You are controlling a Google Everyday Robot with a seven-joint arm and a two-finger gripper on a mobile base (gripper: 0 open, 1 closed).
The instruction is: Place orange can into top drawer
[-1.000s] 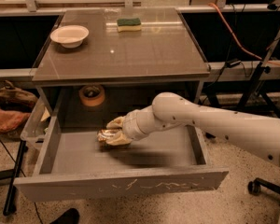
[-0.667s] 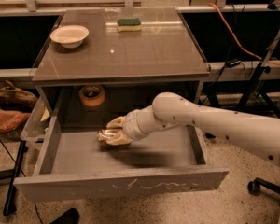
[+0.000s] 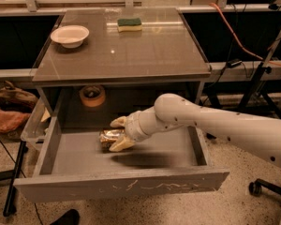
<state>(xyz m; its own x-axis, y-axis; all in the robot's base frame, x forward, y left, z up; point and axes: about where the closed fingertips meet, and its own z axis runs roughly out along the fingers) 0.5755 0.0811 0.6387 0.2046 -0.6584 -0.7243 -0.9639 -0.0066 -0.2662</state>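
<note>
your gripper [image 3: 114, 135] is down inside the top drawer [image 3: 122, 187], which stands pulled well out from under the table [image 3: 122, 55]. you can see the pale fingers [image 3: 119, 121] set one on the far side and one on the near side of the orange can [image 3: 107, 138], opening around it with the can between them. the can lies on its side, its crumpled metal end pointing toward the drawer's left wall. it sits in the left half of the drawer, roughly midway between the back and the front panel, resting on the grey floor. a dark shadow lies on the floor just in front of the wrist.

the white arm [image 3: 210, 123] comes in from your right, crosses over the drawer's right wall and bends down to the can. the front panel shows white scratches near its middle.

inside the drawer, in its shaded back left part, a tan tape roll [image 3: 92, 96] sits well apart from the can. on the table you have a white bowl [image 3: 70, 35] at the far left and a green and yellow sponge [image 3: 129, 24] at the far edge, near the middle. a clear plastic bin [image 3: 34, 124] hangs just beside the drawer's left wall.
</note>
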